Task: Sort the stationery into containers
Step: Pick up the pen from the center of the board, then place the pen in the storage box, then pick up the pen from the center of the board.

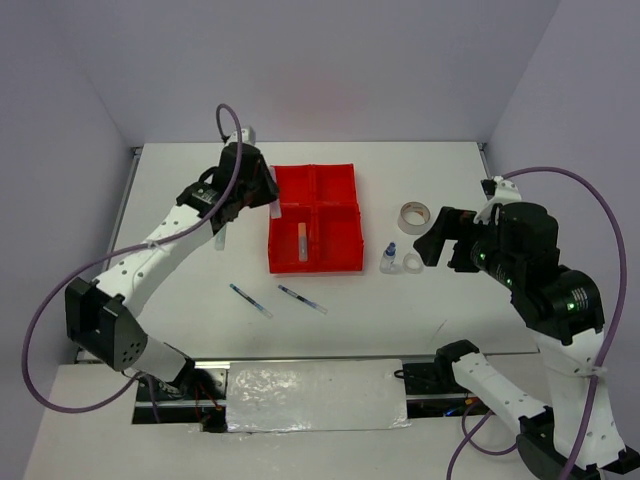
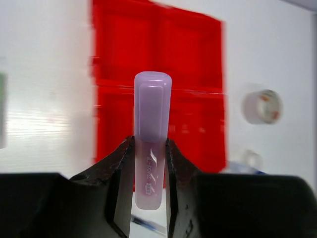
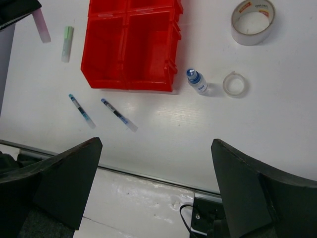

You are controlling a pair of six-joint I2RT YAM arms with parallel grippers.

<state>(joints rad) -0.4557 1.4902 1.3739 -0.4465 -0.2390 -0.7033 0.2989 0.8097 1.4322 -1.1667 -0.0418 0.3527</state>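
My left gripper [image 1: 268,200] is shut on the pink stick [image 2: 152,124] and holds it above the left edge of the red four-compartment tray [image 1: 345,215]. The tray fills the middle of the background of the left wrist view [image 2: 198,74]. A pale stick [image 1: 302,243] lies in the tray's near-left compartment. The green stick [image 1: 220,236] lies on the table left of the tray. Two thin pens [image 1: 250,300] [image 1: 302,299] lie in front of it. The blue-capped bottle [image 1: 388,258], white ring [image 1: 412,263] and tape roll [image 1: 413,215] sit right of the tray. My right gripper [image 1: 440,250] is open and empty, raised beside them.
The right wrist view shows the table's near edge [image 3: 148,173] below the pens, with a foil-covered strip [image 1: 315,395] between the arm bases. White walls close in the table at the back and sides.
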